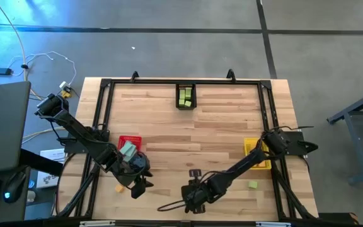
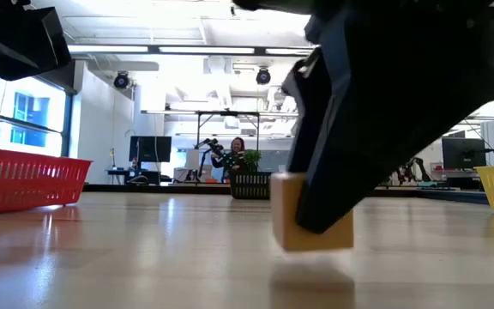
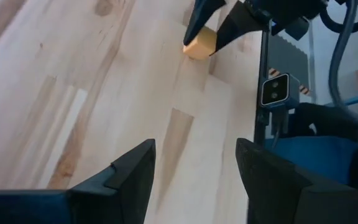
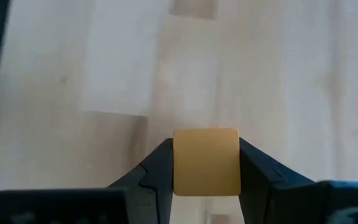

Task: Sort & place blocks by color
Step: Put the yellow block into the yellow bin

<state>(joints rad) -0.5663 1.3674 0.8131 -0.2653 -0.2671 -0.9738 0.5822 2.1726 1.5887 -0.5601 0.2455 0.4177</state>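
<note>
A wooden table (image 1: 194, 120) seen from above, with two dark robot arms reaching in from the left and right sides.

The right gripper (image 4: 206, 163) is low over the near middle of the table, its two fingers clamped on the sides of an orange block (image 4: 206, 162). In the level view this block (image 2: 292, 215) sits just above the wood, half hidden behind the dark gripper, with a faint shadow beneath it. The left wrist camera also shows the block (image 3: 200, 43) pinched between the right gripper's fingertips.

The left gripper (image 3: 194, 165) hangs over bare wood just left of the right one, fingers apart and holding nothing.

Three bins stand on the table:
- A black bin (image 1: 186, 87) at the far middle edge, holding lime green blocks (image 1: 184, 98).
- A red bin (image 1: 131, 139) on the left, partly under the left arm, with mint-teal blocks (image 1: 128, 149) in it.
- A yellow bin (image 1: 252, 146) on the right, partly covered by the right arm — its contents cannot be made out.

Two loose blocks lie on the wood: an orange one (image 1: 119, 188) near the left front, beside the left gripper, and a lime green one (image 1: 253, 185) near the right front.

In the room beyond the table a person (image 2: 237, 154) sits at a desk with monitors.
</note>
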